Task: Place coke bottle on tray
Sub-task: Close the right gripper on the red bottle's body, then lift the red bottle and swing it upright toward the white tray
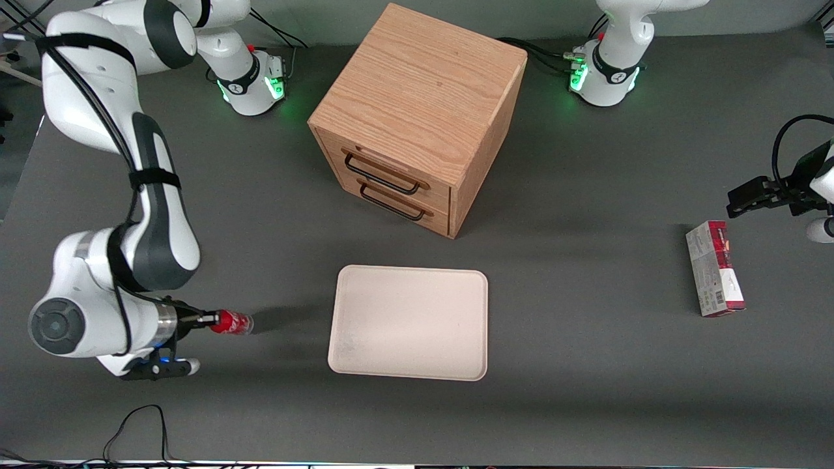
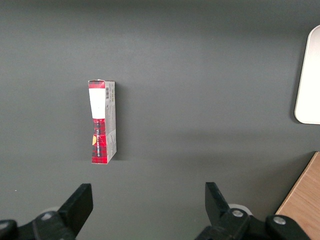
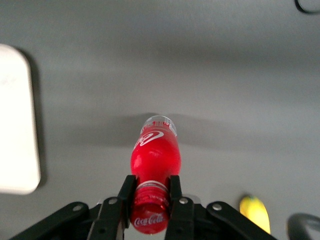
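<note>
The coke bottle [image 1: 232,322] is a small red bottle with white lettering and a clear base. My right gripper [image 1: 207,320] is shut on its neck just below the red cap and holds it upright, base pointing down. In the right wrist view the black fingers [image 3: 126,192] clamp both sides of the bottle [image 3: 155,157] at the gripper [image 3: 151,189]. Whether the bottle hangs above the table or touches it I cannot tell. The cream-beige tray [image 1: 409,321] lies flat beside the bottle, toward the parked arm's end, with a gap between. Its edge shows in the right wrist view [image 3: 17,120].
A wooden two-drawer cabinet [image 1: 417,114] stands farther from the front camera than the tray. A red-and-grey carton [image 1: 715,268] lies toward the parked arm's end, also in the left wrist view [image 2: 102,121]. A yellow lump [image 3: 255,212] shows beside my gripper. A black cable [image 1: 140,426] loops near the front edge.
</note>
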{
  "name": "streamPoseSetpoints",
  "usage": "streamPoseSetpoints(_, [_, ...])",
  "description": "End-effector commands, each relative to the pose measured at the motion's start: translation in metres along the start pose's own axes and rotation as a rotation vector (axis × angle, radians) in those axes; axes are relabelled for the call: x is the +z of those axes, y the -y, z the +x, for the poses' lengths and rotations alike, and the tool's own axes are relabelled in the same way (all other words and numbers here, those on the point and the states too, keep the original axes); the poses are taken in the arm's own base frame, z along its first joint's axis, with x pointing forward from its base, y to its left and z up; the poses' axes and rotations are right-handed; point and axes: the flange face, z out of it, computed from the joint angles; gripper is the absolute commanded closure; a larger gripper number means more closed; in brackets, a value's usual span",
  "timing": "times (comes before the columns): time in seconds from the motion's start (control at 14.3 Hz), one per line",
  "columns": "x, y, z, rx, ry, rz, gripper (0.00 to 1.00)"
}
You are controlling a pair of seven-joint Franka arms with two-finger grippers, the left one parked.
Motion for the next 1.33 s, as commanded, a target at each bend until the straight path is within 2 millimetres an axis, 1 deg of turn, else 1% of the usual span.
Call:
streamPoseSetpoints(0.0, [-0.076,-0.004,-0.041,-0.010,0.026,-0.007,1.00])
streamPoseSetpoints(0.14, [-0.108,-0.008,-0.061,-0.003,0.078,-0.010,1.00])
streamPoseSetpoints(0.21, [-0.133,-0.011,-0.076,-0.001,0.080,-0.010,1.00])
streamPoseSetpoints(0.35, [-0.164,-0.019,-0.098,0.008,0.069,-0.007,1.00])
streamPoseSetpoints(0.56, [-0.168,-0.020,-0.103,0.010,0.072,-0.008,1.00])
streamPoseSetpoints(0.7, [-0.165,-0.015,-0.098,0.021,0.065,-0.008,1.00])
streamPoseSetpoints(0.77, [-0.167,-0.007,-0.093,0.064,0.030,-0.004,1.00])
streamPoseSetpoints(0.84, [-0.162,0.011,-0.085,0.102,0.007,0.012,1.00])
streamPoseSetpoints(1.05, [-0.143,0.072,-0.062,0.243,-0.065,0.059,1.00])
streamPoseSetpoints(1.12, [-0.136,0.094,-0.056,0.268,-0.087,0.065,1.00])
streamPoseSetpoints(1.19, [-0.126,0.111,-0.049,0.293,-0.106,0.075,1.00])
streamPoseSetpoints(1.26, [-0.119,0.135,-0.046,0.306,-0.123,0.078,1.00])
